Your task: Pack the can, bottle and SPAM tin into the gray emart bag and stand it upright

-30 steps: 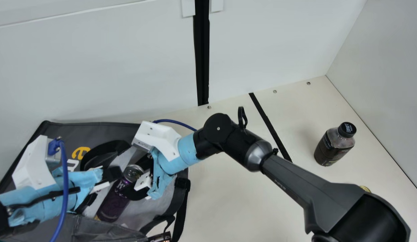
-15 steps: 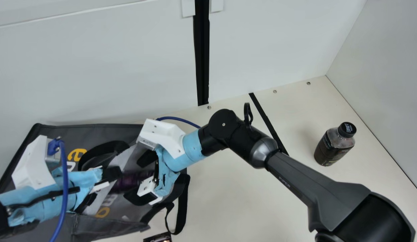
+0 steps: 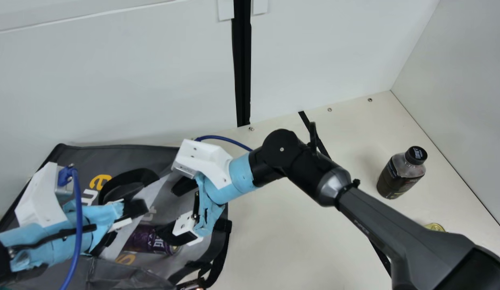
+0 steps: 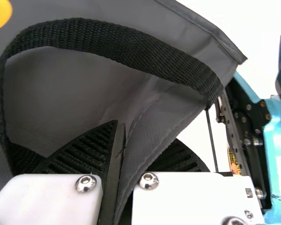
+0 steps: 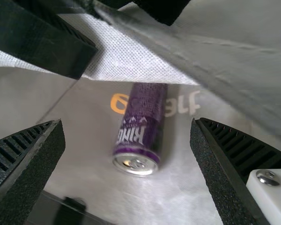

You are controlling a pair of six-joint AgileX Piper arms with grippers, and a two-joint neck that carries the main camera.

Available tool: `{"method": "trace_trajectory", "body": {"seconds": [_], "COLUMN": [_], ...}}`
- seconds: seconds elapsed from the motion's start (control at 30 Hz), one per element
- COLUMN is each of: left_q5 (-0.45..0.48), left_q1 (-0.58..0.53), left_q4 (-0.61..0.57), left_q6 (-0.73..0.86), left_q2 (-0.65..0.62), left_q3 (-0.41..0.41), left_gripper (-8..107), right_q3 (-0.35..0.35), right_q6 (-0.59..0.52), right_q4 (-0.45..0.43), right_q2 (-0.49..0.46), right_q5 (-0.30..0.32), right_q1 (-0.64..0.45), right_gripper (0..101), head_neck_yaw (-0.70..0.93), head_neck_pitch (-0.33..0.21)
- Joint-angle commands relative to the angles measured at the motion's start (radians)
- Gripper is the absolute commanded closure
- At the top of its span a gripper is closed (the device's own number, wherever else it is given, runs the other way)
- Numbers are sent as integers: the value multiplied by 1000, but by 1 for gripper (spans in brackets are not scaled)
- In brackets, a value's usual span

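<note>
All views share the bag (image 3: 121, 155), wrists closest

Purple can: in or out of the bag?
In, lying on its side: the can rests on lining inside the gray bag.

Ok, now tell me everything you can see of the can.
The can is a slim purple cylinder with pale lettering and a silver, metallic-looking lid. I can't tell whether it has been opened. It lies on its side inside the bag, resting on the grey inner surface, with its lid end towards the main view's right. The right gripper is open above it, fingers spread to either side, and does not appear to grip it.
</note>
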Motion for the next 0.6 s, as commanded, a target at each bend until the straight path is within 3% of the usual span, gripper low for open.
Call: {"method": "trace_trajectory", "body": {"seconds": [0.0,0.57], "left_q5": [0,0], "left_q1": [0,0], "left_q4": [0,0], "left_q6": [0,0], "left_q2": [0,0], "left_q3": [0,0], "left_gripper": [107,107], "right_q3": [9,137], "right_q6": [21,238], "right_q4": [-13,-180], "right_q2": [-19,-232], "right_q5": [-18,-133], "right_q1": [0,-7], "right_gripper": [6,6], "head_neck_yaw": [-1,-1], "head_neck_pitch": [-23,-23]}}
